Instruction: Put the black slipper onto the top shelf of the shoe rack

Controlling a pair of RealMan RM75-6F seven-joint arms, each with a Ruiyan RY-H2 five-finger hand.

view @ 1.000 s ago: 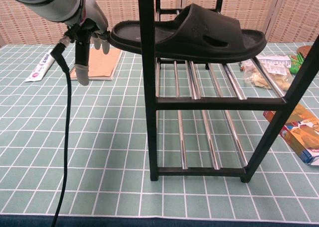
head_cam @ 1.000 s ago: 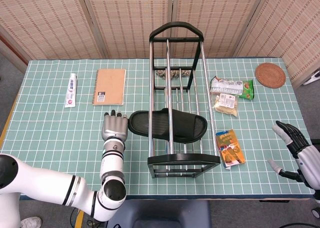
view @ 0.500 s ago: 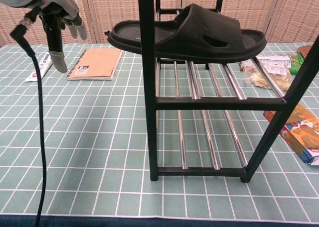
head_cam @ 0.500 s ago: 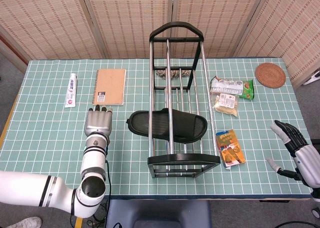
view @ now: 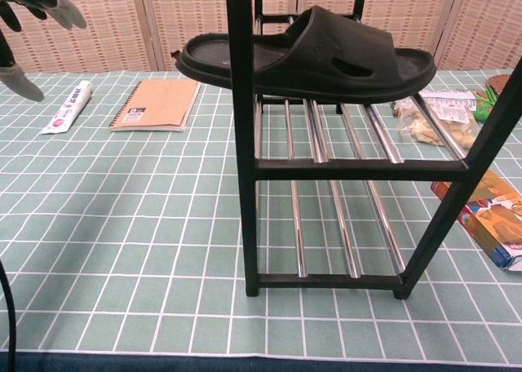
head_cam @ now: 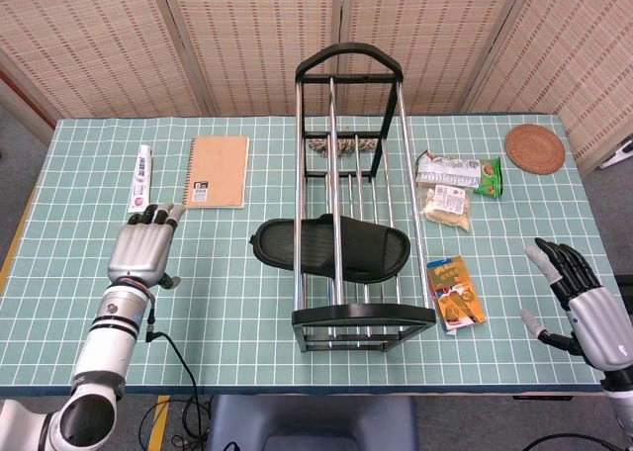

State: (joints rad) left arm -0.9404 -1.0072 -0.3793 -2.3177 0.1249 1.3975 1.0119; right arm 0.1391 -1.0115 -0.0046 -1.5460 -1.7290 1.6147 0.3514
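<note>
The black slipper (head_cam: pixel 331 249) (view: pixel 310 55) lies across the middle shelf of the black shoe rack (head_cam: pixel 361 317) (view: pixel 245 192), its heel end sticking out past the rack's left side. My left hand (head_cam: pixel 144 252) (view: pixel 23 5) hovers well to the left of the rack, fingers spread, holding nothing. Over the table's right front corner my right hand (head_cam: pixel 572 285) is open too, far from the rack. The chest view does not show the right hand.
A toothpaste tube (head_cam: pixel 142 177) and a brown notebook (head_cam: pixel 218 171) lie at the back left. Snack packets (head_cam: pixel 450 182), an orange packet (head_cam: pixel 455 293) and a round woven coaster (head_cam: pixel 534 148) lie right of the rack. A cable (head_cam: pixel 178 357) trails from my left arm.
My left hand has drawn away from the slipper's heel, moving left. The slipper stays on the middle shelf. The right hand shifted slightly.
</note>
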